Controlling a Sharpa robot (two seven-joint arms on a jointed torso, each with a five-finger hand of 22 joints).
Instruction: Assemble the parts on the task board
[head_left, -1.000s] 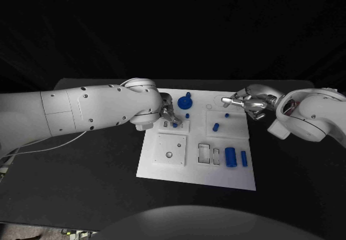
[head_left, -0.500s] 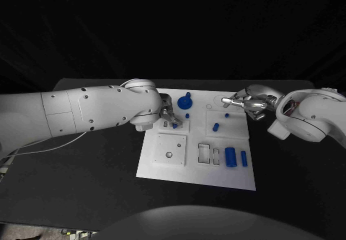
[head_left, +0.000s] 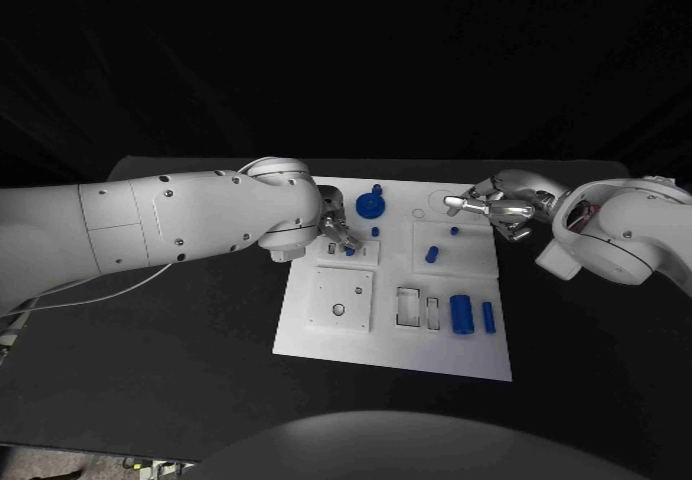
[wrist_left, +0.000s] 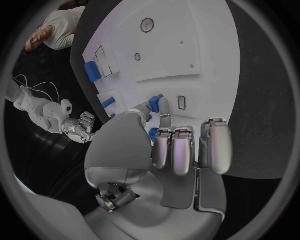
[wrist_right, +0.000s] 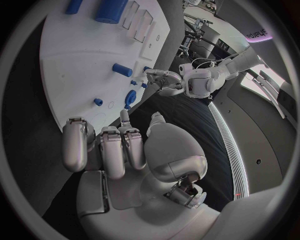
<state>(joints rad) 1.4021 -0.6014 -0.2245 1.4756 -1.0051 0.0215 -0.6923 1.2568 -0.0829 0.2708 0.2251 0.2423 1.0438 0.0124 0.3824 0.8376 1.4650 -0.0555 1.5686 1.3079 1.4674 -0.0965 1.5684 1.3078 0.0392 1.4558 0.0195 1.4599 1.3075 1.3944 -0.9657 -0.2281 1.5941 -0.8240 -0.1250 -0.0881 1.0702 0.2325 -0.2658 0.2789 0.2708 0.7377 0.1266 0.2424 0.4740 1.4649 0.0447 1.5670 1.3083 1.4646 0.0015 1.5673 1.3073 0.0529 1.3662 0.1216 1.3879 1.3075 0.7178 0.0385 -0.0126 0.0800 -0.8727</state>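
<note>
Task board: white plate flat in the middle of the black desk, long side running away from the robot, so both arms reach it from the flanks.
Left hand: low over the board's left far panel. In the left wrist view, fingers are curled down side by side, while the thumb and one fingertip meet at a small blue part beside a rectangular slot. Looks like a pinch to seat that part, but contact is too small to confirm.
Right hand: over the board's far right corner, reaching in past the edge. Fingers curled in with nothing visible in them; probably parked clear while the left works.
Round blue knob: lies flat near the far edge, apparently already seated.
Blue peg: lies tilted on the right panel, loose-looking.
Large blue cylinder and slim blue bar: side by side near the right near edge, next to two open slots; likely awaiting fitting.
Stage, as judged: early to middle.
</note>
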